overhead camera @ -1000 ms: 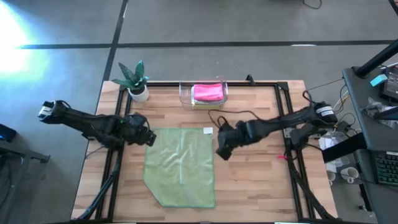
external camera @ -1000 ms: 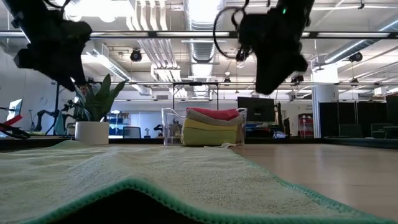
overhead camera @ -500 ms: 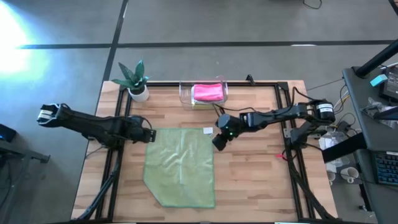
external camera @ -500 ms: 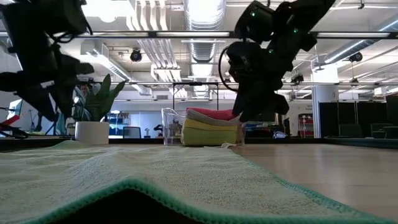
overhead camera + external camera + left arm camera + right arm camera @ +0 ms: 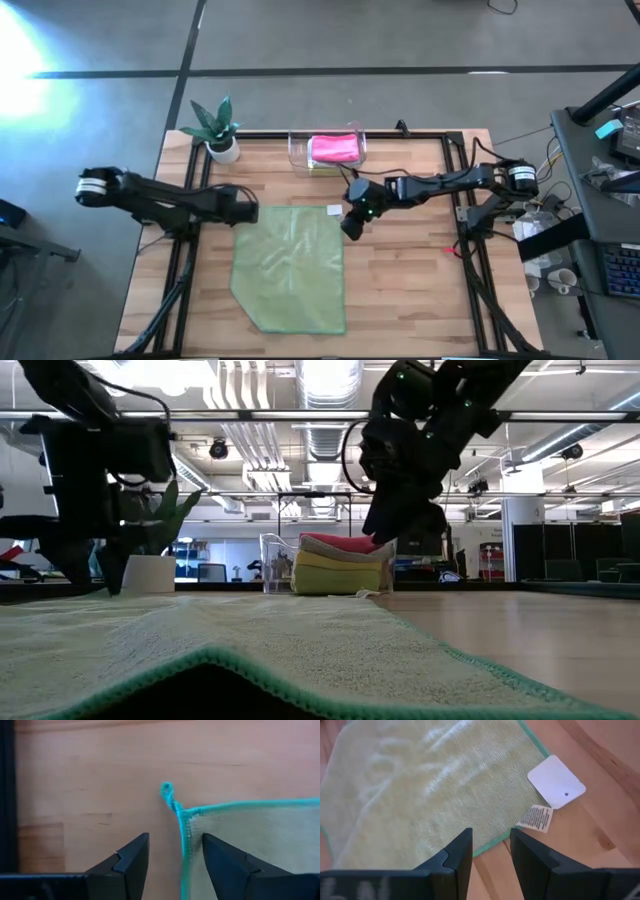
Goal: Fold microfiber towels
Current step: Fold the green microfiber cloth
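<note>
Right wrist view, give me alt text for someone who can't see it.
The right gripper, fingers open, hovers above the edge of a sage green towel spread on the wooden table. A white card tag and care label lie at the towel's corner.

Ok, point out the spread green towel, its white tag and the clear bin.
green towel (image 5: 290, 262), high view, middle of the cloth
white tag (image 5: 556, 781), right wrist view, centre of the tag
clear bin (image 5: 297, 152), high view, its left wall
</note>
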Controlling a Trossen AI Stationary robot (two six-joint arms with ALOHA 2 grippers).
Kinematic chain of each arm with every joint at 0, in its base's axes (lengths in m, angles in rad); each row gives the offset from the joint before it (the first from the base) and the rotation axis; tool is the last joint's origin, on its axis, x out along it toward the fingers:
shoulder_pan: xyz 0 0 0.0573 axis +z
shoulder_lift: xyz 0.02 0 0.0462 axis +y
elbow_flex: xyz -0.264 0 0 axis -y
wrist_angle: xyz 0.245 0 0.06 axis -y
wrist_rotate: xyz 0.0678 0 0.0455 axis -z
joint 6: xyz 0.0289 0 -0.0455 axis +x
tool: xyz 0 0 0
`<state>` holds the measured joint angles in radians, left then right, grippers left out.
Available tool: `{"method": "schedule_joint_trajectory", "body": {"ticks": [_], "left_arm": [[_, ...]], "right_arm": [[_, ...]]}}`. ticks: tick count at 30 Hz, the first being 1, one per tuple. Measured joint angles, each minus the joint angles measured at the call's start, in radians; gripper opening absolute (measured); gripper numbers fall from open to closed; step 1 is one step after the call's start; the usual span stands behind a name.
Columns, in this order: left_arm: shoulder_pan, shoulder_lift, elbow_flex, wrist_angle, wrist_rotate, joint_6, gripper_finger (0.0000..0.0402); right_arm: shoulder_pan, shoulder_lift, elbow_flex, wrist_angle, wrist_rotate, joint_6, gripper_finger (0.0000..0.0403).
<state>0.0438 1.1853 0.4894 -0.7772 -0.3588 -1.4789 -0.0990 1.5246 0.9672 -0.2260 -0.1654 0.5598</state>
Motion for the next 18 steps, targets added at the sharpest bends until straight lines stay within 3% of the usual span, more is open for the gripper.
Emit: {"method": "schedule_joint_trajectory", "body": {"ticks": [9,18], "left_arm": [[0.086,0.098,0.02,0.112,0.05,0.174,0.0169],[0.106,0.05,0.016,0.169,0.14,0.29,0.0169]], "right_arm": [[0.0,0.001,0.007,-0.002,0.0,0.002,0.0123],[0.0,0.001,0.006,-0.001,0.007,0.023,0.0123]]}}
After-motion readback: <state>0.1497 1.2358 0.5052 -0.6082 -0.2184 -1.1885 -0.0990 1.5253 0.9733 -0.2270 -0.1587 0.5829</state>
